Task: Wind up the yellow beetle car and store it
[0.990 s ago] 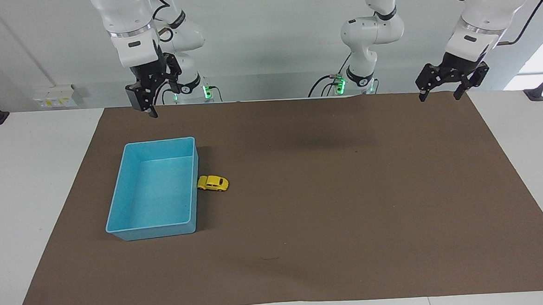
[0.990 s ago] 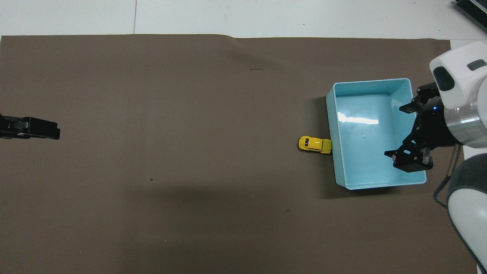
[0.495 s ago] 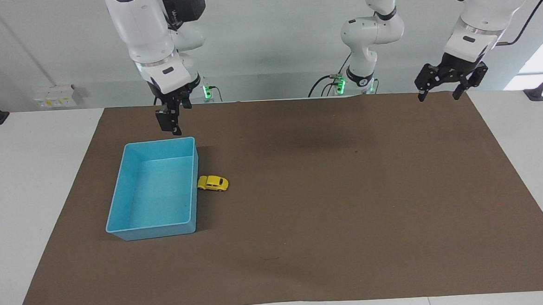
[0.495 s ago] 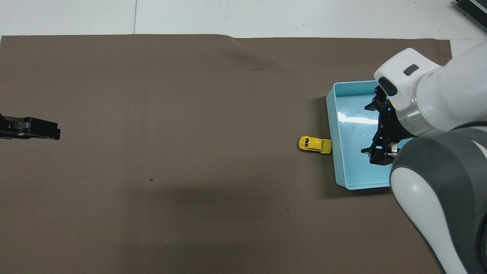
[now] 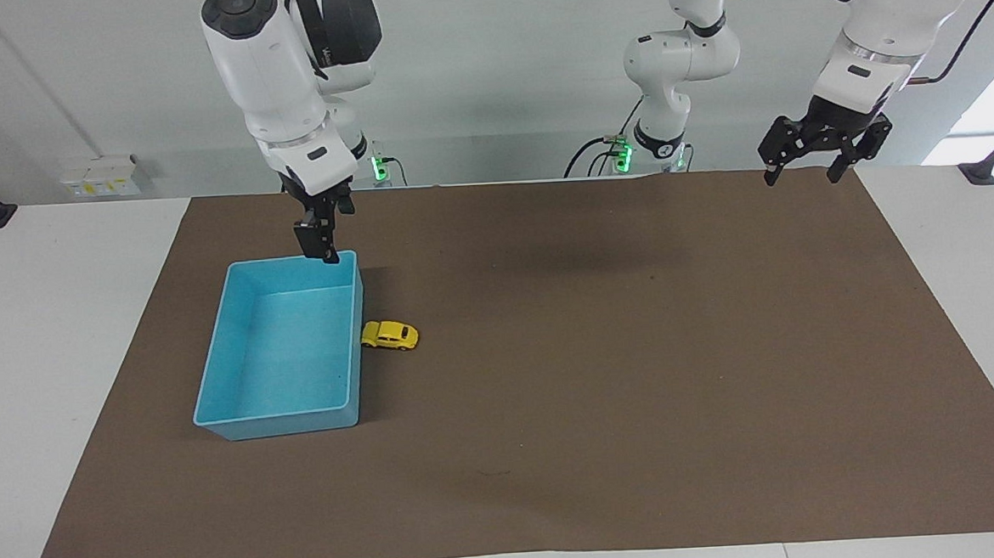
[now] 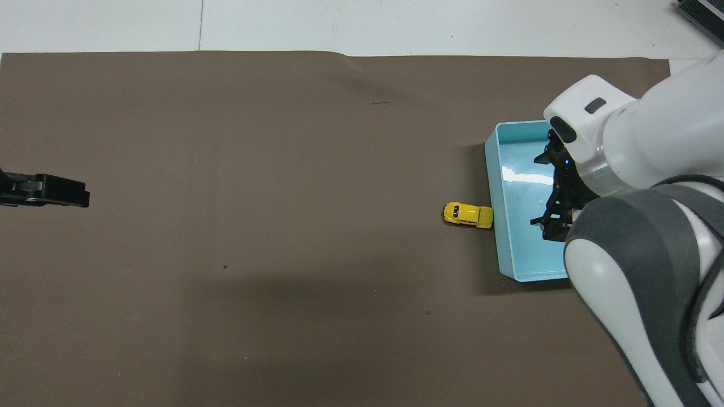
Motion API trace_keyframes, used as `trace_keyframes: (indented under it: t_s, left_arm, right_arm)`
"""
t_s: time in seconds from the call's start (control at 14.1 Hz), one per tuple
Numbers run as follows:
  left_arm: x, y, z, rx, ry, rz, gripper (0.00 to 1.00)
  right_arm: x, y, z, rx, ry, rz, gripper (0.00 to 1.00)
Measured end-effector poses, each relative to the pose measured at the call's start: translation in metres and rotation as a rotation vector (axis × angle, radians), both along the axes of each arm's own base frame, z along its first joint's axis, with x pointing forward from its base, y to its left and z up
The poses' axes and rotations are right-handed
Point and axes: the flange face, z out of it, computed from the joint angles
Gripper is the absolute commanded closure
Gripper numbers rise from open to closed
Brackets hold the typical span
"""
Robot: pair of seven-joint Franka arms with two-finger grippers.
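1. The yellow beetle car (image 5: 390, 336) sits on the brown mat (image 5: 604, 375) of the worktop, one end touching the long outer wall of the blue tray (image 5: 213, 387), on the side toward the left arm's end. It is not yet in the tray, so both winding and storing look undone.
2. The right gripper (image 5: 322, 240) hangs in the air over the tray, toward the car's side, fingers spread apart and holding nothing. It is coming down, but is not over the car.
3. The left gripper (image 5: 801, 174) waits over the mat's edge at its own end, well apart from the car, fingers open and empty.
4. Room: the tray wall blocks the car's touching end, so a grip across its sides looks easier than one along its length.
5. Toward the left arm's end the mat lies open, giving likely room to draw the car back.
6. The tray's inside shows nothing in it.
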Motion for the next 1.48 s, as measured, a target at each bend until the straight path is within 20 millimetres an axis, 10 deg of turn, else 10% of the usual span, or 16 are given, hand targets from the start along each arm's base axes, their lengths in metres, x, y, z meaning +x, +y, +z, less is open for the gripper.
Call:
trace_keyframes:
  t_s: [1.48]
  left_arm:
    - [0.0, 0.005, 0.0, -0.003, 0.002, 0.009, 0.0]
  right_arm:
    - [0.002, 0.026, -0.117, 0.021, 0.034, 0.013, 0.0]
